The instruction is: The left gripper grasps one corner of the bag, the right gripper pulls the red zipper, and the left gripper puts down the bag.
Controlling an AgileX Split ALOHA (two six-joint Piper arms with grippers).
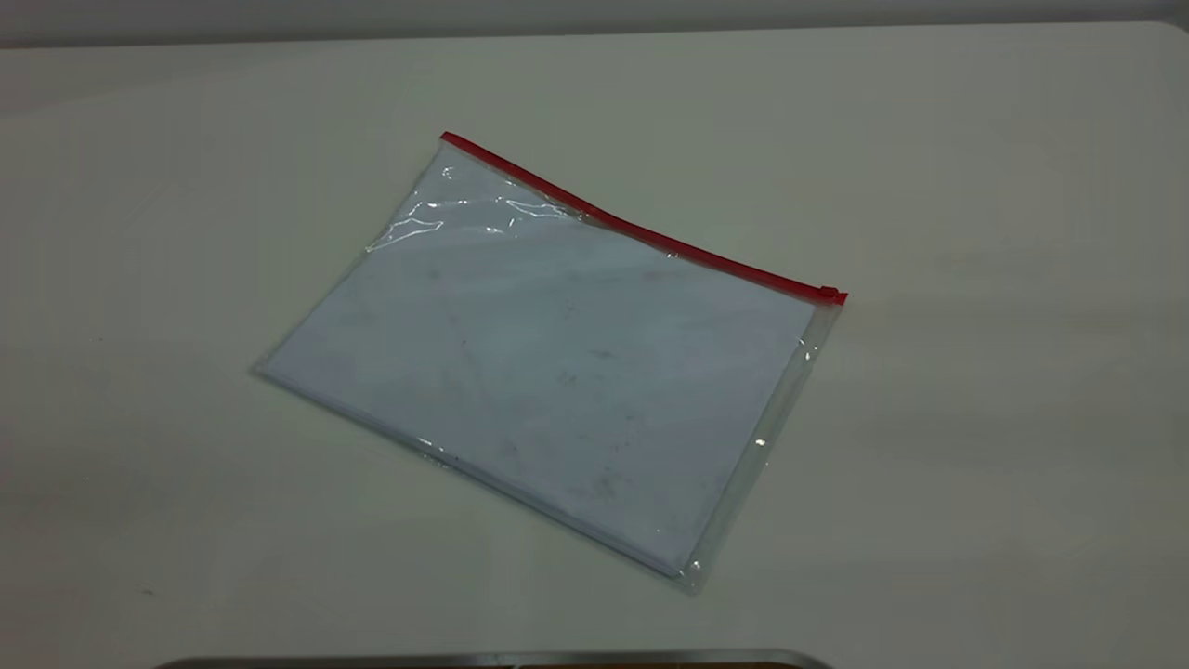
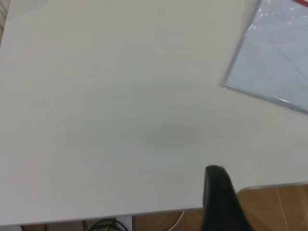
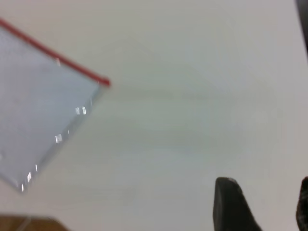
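A pale bench [image 1: 975, 418] fills every view. Only one left gripper [image 2: 226, 211] finger shows, so its state is unclear. The right gripper [image 3: 269, 207] fingers [image 3: 233, 204] stand apart, cut off at the edge. Well beyond both lies the bag [image 1: 548, 372], flat, red zipper [image 1: 641, 232] slider at one corner [image 1: 831, 297].

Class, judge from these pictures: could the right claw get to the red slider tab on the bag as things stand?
Probably yes. The slider tab sits exposed at the bag corner, bare table around it, and the right claw stands open.
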